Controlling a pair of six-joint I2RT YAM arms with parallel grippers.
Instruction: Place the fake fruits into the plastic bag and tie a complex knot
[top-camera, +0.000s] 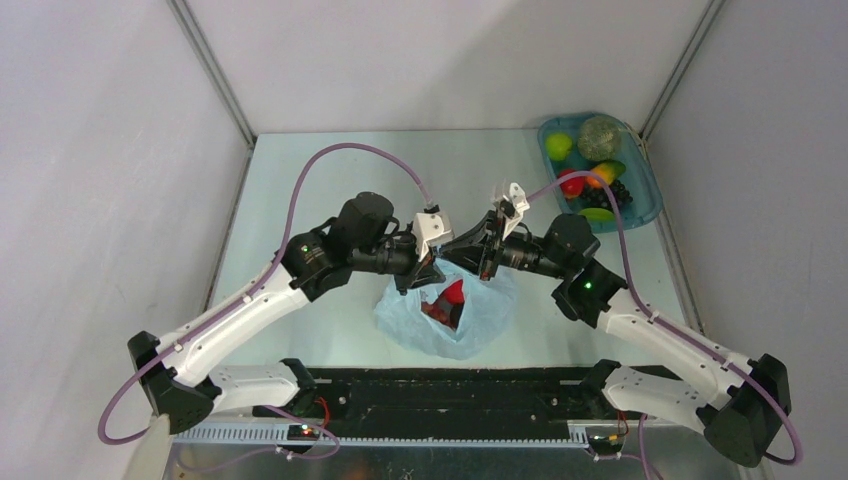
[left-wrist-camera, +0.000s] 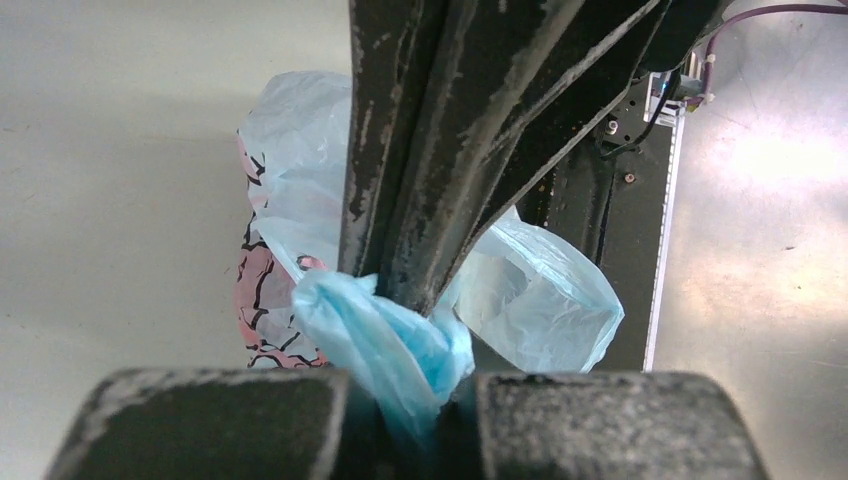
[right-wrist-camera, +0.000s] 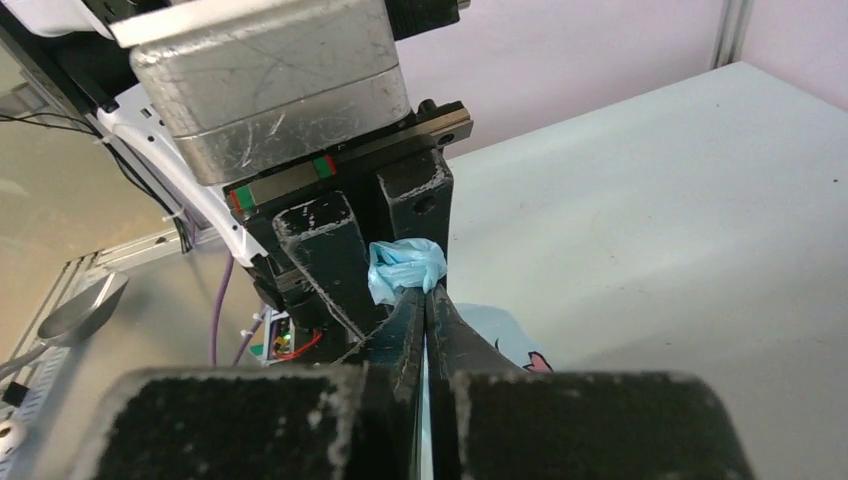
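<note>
With my left tool (top-camera: 424, 270) and right tool (top-camera: 486, 264) both clamped on the twisted neck of the plastic bag (top-camera: 478, 322), which sits just below centre frame, I fear a hard pull apart could tear the thin film or slip a tail from the knot (left-wrist-camera: 385, 335).

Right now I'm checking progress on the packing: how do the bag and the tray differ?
The bag is light blue, crumpled film; the tray is a rigid teal oval. The bag lies at the near middle, its top pinched by the left tool and right tool; the tray sits untouched at the far right corner. The tray shows fruits openly; the bag's contents are only partly hidden. Both rest on the table.
</note>
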